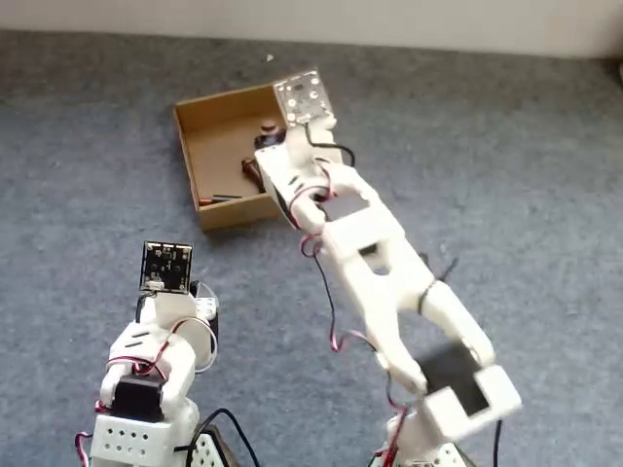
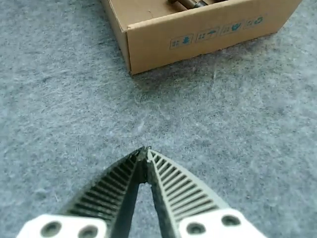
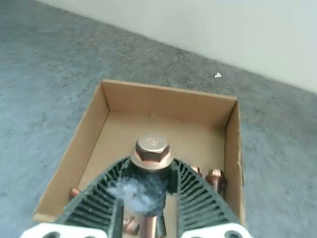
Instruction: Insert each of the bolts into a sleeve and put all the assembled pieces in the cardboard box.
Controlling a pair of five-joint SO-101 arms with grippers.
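The cardboard box (image 3: 163, 99) lies open under my right gripper (image 3: 152, 166). That gripper is shut on an assembled piece: a copper hex-head bolt (image 3: 152, 151) seated in a dark sleeve (image 3: 143, 196), held upright over the box's inside. More assembled pieces (image 3: 215, 178) rest on the box floor by one wall. In the high view the right arm (image 1: 375, 258) stretches out to the box (image 1: 209, 122). My left gripper (image 2: 144, 151) is shut and holds nothing, low over the grey carpet short of the box (image 2: 198, 34).
Grey carpet (image 1: 487, 146) covers the whole work surface. The left arm (image 1: 156, 341) sits folded at the near left, well apart from the right arm. A pale wall (image 3: 223, 29) runs behind the box, with a small white scrap (image 3: 217, 75) on the carpet near it.
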